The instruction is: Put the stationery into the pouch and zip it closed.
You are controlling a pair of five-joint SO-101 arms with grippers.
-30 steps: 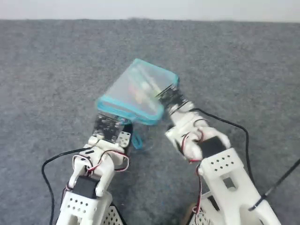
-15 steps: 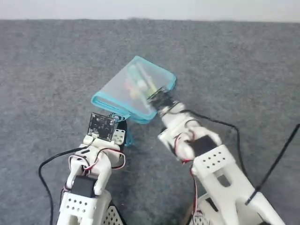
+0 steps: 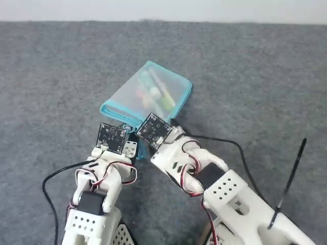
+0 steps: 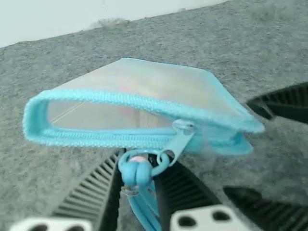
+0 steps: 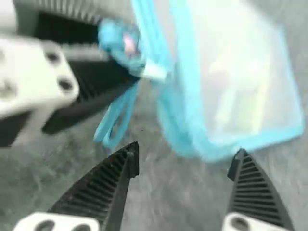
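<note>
Left hand point(image 4: 137, 168) is pinching the blue pull cord point(image 4: 130, 171) hanging off the zip slider point(image 4: 183, 128), which is sitting partway along the zip. The see-through pouch point(image 3: 148, 94) is lying on the grey tabletop point(image 3: 255, 76), roughly 1 o'clock from that hand, with colourful stationery point(image 3: 156, 93) showing inside. Right hand point(image 5: 185, 156) is hovering spread wide, gripping nothing, just by the pouch's 6 o'clock edge.
</note>
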